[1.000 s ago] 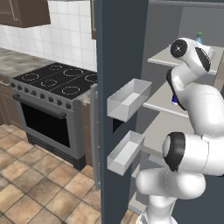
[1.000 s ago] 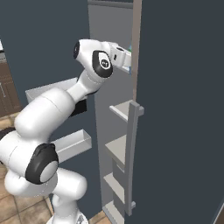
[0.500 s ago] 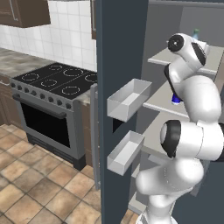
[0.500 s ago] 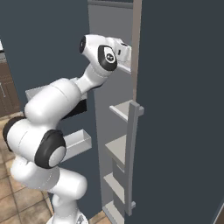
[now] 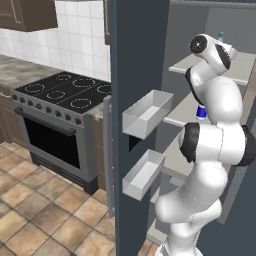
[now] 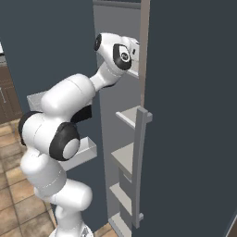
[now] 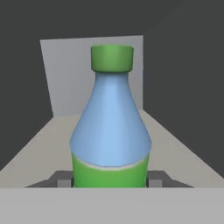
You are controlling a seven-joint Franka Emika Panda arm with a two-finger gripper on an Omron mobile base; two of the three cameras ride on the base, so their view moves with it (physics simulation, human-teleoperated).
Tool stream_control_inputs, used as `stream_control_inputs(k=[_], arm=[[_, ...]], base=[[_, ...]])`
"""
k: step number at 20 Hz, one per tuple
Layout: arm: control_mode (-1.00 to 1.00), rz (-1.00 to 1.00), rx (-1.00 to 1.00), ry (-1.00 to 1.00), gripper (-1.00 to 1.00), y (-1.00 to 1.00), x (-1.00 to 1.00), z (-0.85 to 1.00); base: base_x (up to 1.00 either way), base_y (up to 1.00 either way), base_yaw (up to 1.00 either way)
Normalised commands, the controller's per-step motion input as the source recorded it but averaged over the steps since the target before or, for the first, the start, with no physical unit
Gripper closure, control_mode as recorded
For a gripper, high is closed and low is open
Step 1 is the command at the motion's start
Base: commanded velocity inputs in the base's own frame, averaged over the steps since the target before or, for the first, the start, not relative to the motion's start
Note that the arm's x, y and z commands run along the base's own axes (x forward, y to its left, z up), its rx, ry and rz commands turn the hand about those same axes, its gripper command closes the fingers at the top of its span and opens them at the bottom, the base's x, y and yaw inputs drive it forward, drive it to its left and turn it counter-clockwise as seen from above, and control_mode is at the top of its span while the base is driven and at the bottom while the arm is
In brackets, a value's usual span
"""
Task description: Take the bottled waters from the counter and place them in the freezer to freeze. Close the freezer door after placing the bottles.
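Slate-blue door panel dominates the left base view: the freezer door [image 5: 137,75] is swung open at frame centre, two pale bins on its inner face. The arm is folded upward at the right of frame, wrist turned into the upper compartment of the freezer [image 5: 200,30]. A teal cap of the blue-green bottle [image 5: 220,37] is glimpsed just above the wrist, upper right. A dark-blue bit of the second bottle [image 5: 201,112] is seen at mid right on a lower shelf, behind the forearm. The stovetop [image 5: 67,91] sits at left; the counter [image 5: 15,70] runs off to the far left.

Right base view: the arm rises from lower left, elbow bent, forearm angled up to the upper centre where the hand disappears past the door edge onto an upper shelf [image 6: 133,71]. Fingers are hidden here.

Hand view: the blue-green bottle fills the centre, upright, green band at its base. The gripper [image 7: 109,180] is closed around that base, a dark fingertip [image 7: 63,180] showing either side. The pale shelf stretches behind it to the back wall.

Step judged: placing phase for this bottle, approx. at set-down. Next move calls for the base to be settled flat on the shelf, jaws released, hand drawn straight back w/o tipping it. The door is left to be shut after.
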Motion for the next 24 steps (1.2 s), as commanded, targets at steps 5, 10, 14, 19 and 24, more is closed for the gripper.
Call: stream_control_inputs(k=[5, 10, 14, 19, 24], arm=[[-1.00, 0.00, 0.04, 0.00, 1.00, -0.39, 0.25, -0.06], [-1.00, 0.00, 0.00, -0.06, 1.00, -0.05, 0.02, -0.25], [-1.00, 0.00, 0.00, -0.09, 1.00, 0.00, 0.00, -0.29], [-1.00, 0.01, -0.01, -0.12, 1.00, 0.00, 0.00, -0.41], [-1.00, 0.02, -0.07, -0.05, 1.00, 0.01, 0.00, -0.46]], base=[[0.00, 0.00, 0.00], [0.00, 0.00, 0.00], [0.00, 0.00, 0.00], [0.00, 0.00, 0.00], [0.00, 0.00, 0.00]])
